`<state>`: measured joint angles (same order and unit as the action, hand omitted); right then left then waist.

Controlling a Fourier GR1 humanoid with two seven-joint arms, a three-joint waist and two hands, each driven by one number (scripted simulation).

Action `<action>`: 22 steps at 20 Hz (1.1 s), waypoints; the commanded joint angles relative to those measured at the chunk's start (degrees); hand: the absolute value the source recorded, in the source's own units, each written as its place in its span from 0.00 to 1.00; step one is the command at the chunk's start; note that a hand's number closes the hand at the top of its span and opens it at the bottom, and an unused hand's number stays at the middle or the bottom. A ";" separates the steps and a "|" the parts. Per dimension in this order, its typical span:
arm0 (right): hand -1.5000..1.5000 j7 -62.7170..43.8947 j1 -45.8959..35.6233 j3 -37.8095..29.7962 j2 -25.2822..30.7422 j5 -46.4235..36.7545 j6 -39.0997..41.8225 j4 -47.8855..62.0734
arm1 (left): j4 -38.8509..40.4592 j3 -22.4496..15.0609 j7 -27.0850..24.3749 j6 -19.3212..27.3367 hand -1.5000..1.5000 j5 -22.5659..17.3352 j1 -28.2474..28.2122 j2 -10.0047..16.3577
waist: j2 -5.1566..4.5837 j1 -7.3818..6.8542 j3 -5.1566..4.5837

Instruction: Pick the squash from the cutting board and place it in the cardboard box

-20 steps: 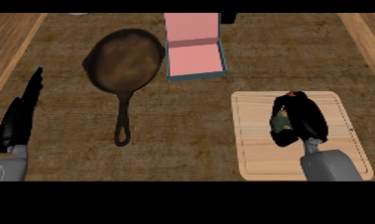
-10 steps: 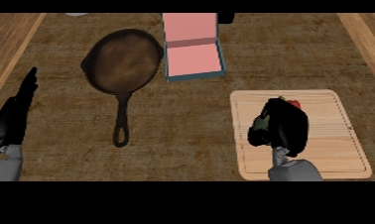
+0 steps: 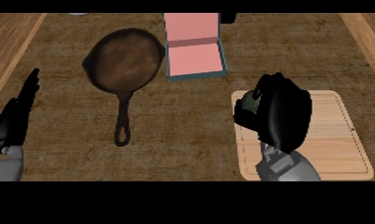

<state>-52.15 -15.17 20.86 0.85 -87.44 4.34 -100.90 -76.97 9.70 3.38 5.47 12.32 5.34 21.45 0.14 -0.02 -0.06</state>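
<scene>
Skillet [image 3: 126,64]: dark brown, round, at ten o'clock from the view's middle.
Handle [image 3: 123,119]: runs from the skillet toward six o'clock.
Counter [image 3: 190,139]: mottled brown, bearing the skillet.
Dark object [image 3: 227,18]: one o'clock, kind unclear.

One view, from the robot's head, looking steeply down at the counter [image 3: 183,153] from close by; left forearm [image 3: 10,166] and right forearm [image 3: 291,169] enter from below.

Right hand [image 3: 284,114] has risen with the squash [image 3: 250,103], shifting leftward
</scene>
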 commanded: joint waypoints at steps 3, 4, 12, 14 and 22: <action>1.00 -4.00 -13.71 1.94 -0.82 4.54 5.02 2.79 | -2.84 -0.47 1.08 -0.75 0.50 0.55 -1.67 -0.71 | -0.12 -0.73 0.05; 1.00 -2.08 -16.08 0.40 -0.82 7.02 0.28 6.47 | -0.71 -0.84 0.21 0.73 0.50 1.31 1.05 -1.69 | -0.26 -0.77 0.05; 1.00 0.16 -34.97 -12.99 -0.84 17.76 -11.54 26.53 | -0.88 -0.49 1.77 -1.08 0.50 1.18 2.50 -0.49 | -0.63 -1.80 0.06; 1.00 0.03 -37.41 -12.22 -0.84 19.09 -16.48 31.92 | 2.18 0.38 -0.60 -0.41 0.50 0.83 3.07 -1.26 | -0.63 -1.53 0.03; 1.00 8.75 -48.85 -22.74 -0.54 27.57 -27.30 54.98 | -0.81 0.67 0.22 -2.31 0.50 0.30 2.24 -0.16 | -0.92 -2.38 0.05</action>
<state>-48.27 -59.56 3.14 0.08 -63.47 -18.15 -55.72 -77.96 9.23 4.66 4.13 13.54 7.69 20.44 -0.68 -2.41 -0.01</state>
